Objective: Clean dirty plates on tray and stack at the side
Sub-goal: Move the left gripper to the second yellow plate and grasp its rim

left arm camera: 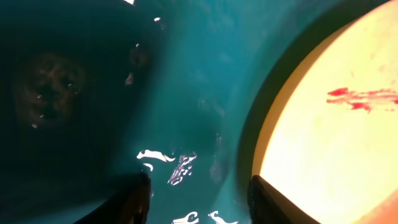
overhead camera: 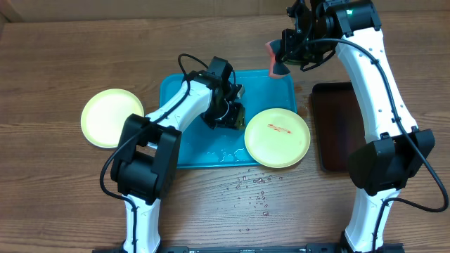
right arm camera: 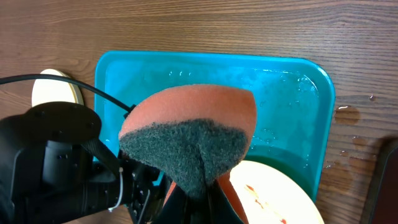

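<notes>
Plates: two are in view. Nearest the robot's base, water drops are scattered on the wooden surface. Just beyond them lies the smeared plate, pale yellow with a short red-orange streak near its middle. It sits over the near right corner of the blue tray, partly inside and partly out past the rim; whether its outer edge touches the surface cannot be told. The tray floor is wet.

The left fingers are low over the middle of the tray, just beside the smeared plate's left edge. The left wrist view shows them spread apart with nothing between them.

The plain plate, pale yellow-green, lies flat on the surface left of the tray, apart from it. A dark tray lies on the right, just beside the smeared plate.

Farthest out, above the tray's far right corner, the right fingers are clamped on a sponge. It is orange with a dark green scouring face and is held clear of the tray.
</notes>
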Motion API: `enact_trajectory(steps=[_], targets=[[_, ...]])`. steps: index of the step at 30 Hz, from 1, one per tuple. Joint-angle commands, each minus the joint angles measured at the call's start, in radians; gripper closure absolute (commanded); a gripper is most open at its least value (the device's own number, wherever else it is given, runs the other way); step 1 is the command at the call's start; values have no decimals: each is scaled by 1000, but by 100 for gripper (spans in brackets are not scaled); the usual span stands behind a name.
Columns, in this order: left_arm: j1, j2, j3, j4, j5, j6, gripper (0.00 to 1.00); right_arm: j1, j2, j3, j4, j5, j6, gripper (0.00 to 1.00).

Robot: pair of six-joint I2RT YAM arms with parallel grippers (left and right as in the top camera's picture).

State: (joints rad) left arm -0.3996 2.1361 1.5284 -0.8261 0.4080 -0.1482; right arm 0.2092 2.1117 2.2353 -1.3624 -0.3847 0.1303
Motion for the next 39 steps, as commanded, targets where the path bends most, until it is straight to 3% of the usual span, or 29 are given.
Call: enact_trajectory(steps=[1,6,11,22,30,37,39], targets=[[55,11,39,-29,85,54,47,0,-4,4,2,3,-5,96],[103,11,51,-42,245,112,48,0,-4,4,2,3,-5,96],[75,11,49,-44,237,142,49,0,-4,4,3,3,-5,96],[-59,19,33,-45,-97,27,60,0,-4,4,2,3,-5,96],[-68,19,31,-33,-113,20,85,0,-4,4,1,3,-5,96],[-68,19,29,-32,-113,13,86,0,-4,4,1,3,-5,96],[-68,19,25,-28,-132,13,91,0,-4,4,1,3,-5,96]])
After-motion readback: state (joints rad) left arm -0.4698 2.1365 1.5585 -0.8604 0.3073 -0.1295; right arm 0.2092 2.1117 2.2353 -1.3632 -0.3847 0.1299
